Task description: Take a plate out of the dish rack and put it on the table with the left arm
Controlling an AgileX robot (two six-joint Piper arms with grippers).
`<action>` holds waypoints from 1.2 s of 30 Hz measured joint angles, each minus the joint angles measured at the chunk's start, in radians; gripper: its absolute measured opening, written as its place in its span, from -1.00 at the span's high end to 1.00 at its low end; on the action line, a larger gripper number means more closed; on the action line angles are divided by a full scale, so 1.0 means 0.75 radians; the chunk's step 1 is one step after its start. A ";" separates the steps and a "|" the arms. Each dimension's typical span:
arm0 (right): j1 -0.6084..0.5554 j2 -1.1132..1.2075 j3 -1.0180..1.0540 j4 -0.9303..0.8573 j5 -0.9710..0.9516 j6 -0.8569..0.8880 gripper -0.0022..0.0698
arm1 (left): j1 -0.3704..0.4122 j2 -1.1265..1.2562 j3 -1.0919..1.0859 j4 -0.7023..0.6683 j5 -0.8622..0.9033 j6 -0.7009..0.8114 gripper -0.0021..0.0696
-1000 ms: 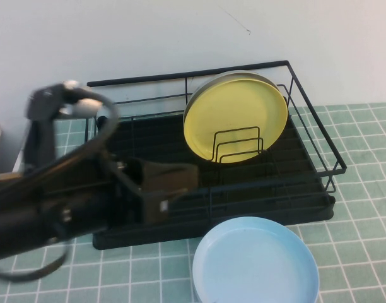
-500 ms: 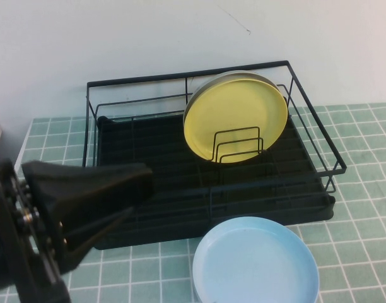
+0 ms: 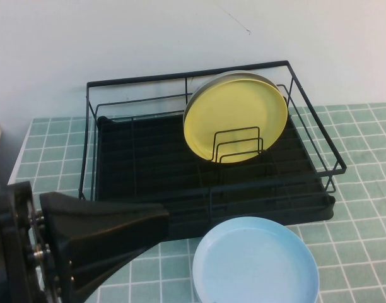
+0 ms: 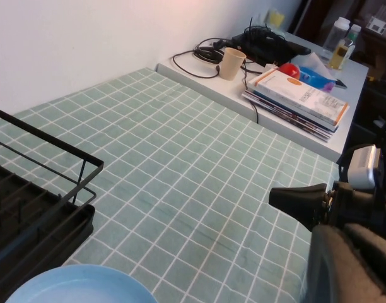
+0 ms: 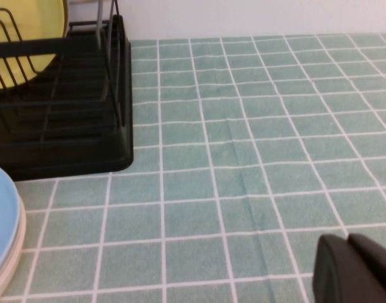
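Risk is fading as we are seeing the plate [image 3: 256,262] lying on the surface [image 3: 363,240] at six o'clock of the dish rack [image 3: 209,189], though our left pincer [image 3: 98,237], fully shut, and right pincer [image 5: 357,271], seemingly clenched, could nudge it.

yellow plate [image 3: 236,117] upright behind wire dividers, paper cup [image 4: 231,63], stacked books [image 4: 298,95], bottles [image 4: 342,43] on grey side table [image 4: 287,123]

No text, label, brand, number or sign can be read in any view. The stacked books [image 4: 298,96] and the bottles [image 4: 342,43] on the side desk [image 4: 335,142] show colour patches only, too small to make out. The plates and rack carry no markings.
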 joint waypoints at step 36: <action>0.000 0.000 0.000 0.000 0.000 0.000 0.94 | 0.720 -0.956 1.076 1.596 -0.627 -1.192 0.95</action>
